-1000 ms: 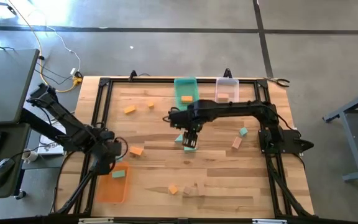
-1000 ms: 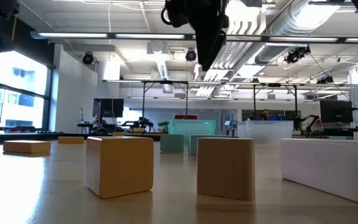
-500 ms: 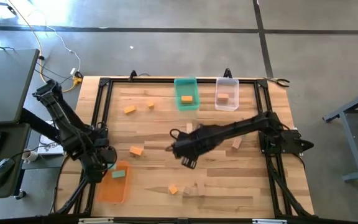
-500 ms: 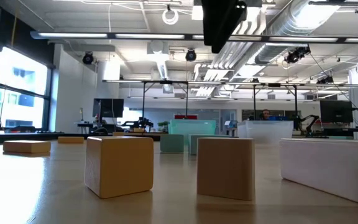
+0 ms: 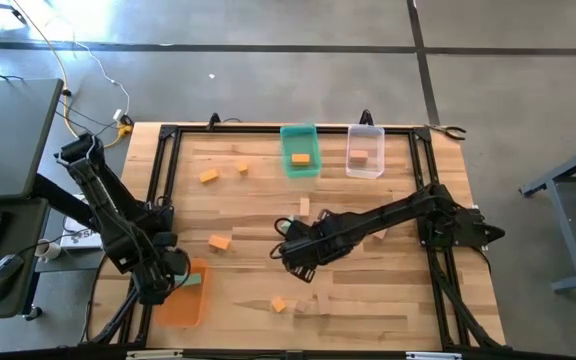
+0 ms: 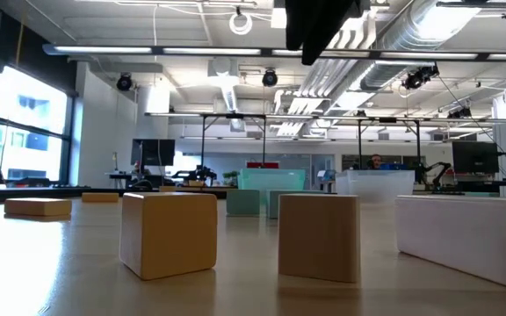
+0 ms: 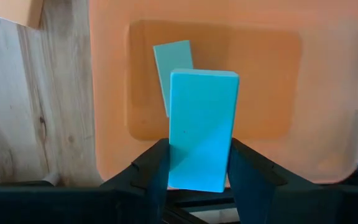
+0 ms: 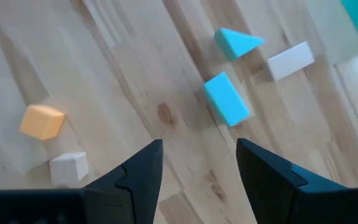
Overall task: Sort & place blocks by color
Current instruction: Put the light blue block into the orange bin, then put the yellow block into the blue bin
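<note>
— What's your left gripper (image 7: pixel 199 163) doing?
— Pinching a teal bar (image 7: pixel 201 127) over my orange bin (image 5: pixel 181 300), at the table's 8 o'clock; a second teal block (image 7: pixel 173 70) lies inside.
— And the right?
— My right gripper (image 8: pixel 199 163) hangs spread over mid-table. Below it lie a teal block (image 8: pixel 226 99), a teal wedge (image 8: pixel 237 42) at its 12 o'clock, and an orange cube (image 8: pixel 41 121) well apart.

the left gripper (image 7: pixel 199 165), clamped on a teal block (image 7: pixel 201 127), is now carried over the orange bin (image 5: pixel 180 300); the right gripper (image 5: pixel 298 258) is drawn nearer that bin.
</note>
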`<state>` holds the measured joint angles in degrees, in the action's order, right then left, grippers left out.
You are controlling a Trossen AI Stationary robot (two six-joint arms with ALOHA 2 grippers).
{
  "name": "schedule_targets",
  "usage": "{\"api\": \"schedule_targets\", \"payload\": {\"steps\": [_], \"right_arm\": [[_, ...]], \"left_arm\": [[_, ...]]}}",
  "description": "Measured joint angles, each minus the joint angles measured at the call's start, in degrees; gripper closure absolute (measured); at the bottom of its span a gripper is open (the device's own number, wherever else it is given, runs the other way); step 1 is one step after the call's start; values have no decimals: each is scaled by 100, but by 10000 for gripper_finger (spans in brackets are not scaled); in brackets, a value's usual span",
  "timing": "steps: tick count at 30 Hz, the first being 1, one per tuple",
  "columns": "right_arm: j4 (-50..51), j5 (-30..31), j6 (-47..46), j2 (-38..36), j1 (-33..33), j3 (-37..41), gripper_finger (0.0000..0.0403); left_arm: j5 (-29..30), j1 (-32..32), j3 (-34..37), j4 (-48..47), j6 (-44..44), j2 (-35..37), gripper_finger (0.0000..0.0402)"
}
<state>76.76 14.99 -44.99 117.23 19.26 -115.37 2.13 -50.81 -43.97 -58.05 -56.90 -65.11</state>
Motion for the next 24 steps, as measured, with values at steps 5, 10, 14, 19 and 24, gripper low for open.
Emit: {"api": "schedule_targets", "payload": {"steps": [5, 10, 14, 19, 24], "right_arm": [[-178, 134, 150, 0, -126, 0, 211], [-456, 130, 499, 0, -269, 0, 211], [-803, 127, 1042, 0, -412, 0, 211], [-1397, 113, 2059, 0, -668, 0, 211], [-2022, 117, 3217, 0, -986, 0, 211]], "left_arm": [[-15, 1, 2, 184, 2, -111, 261], [-9, 2, 2, 276, -3, -130, 227], [0, 7, 2, 261, 7, -130, 197], [22, 17, 2, 252, 334, -130, 179], [273, 19, 2, 253, 551, -63, 183]]}}
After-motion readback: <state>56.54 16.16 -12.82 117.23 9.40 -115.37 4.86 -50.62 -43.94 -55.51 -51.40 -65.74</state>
